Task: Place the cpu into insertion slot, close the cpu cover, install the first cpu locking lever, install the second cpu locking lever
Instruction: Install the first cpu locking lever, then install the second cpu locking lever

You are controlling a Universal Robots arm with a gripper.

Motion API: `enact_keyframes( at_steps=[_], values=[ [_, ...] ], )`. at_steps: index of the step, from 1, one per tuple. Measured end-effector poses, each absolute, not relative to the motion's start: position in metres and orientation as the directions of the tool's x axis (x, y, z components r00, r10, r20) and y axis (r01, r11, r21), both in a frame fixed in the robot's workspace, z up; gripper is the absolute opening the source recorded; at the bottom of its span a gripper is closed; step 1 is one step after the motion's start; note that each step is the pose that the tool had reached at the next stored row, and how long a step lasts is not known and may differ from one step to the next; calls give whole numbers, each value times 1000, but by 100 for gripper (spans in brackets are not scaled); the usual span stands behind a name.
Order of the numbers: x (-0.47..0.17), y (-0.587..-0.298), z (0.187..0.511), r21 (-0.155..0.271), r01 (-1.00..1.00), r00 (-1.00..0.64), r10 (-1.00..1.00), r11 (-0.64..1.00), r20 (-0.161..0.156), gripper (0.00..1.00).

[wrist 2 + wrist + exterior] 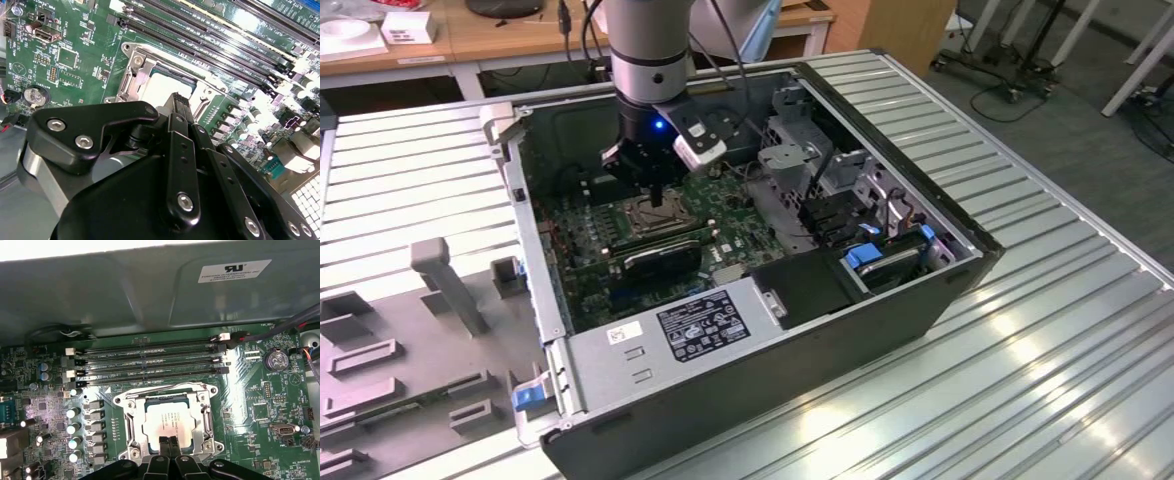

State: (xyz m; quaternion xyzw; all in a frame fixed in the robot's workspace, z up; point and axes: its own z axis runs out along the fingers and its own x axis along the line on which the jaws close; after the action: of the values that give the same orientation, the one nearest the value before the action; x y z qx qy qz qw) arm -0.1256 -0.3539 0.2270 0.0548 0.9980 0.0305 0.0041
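The cpu (167,421), a silvery square chip, lies flat in the insertion slot (121,402) on the green board. The cpu cover (201,415), a silver frame plate, is down around the chip's edges. My gripper (169,442) is shut with nothing held, its two black fingertips (164,444) pressed together right over the chip's edge nearest the camera. In the second wrist view the gripper (177,102) stands in front of the bright cpu (160,89) and hides part of the cover (137,65). In the exterior view the gripper (656,198) hangs just above the slot (648,216) inside the open computer case.
Long memory slots (150,362) run beside the socket, and past them rises the case wall (150,295). A row of capacitors (74,427) flanks the socket. A black ribbed heatsink (660,260) and a drive cage (787,135) stand close by. A grey moulded tray (400,340) lies at the exterior view's left.
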Motion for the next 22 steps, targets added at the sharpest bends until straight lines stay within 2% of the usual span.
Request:
enact_keyframes(
  at_steps=[22],
  values=[
    [-126,-353,229,60,104,-995,104,993,-6,11]
  ],
)
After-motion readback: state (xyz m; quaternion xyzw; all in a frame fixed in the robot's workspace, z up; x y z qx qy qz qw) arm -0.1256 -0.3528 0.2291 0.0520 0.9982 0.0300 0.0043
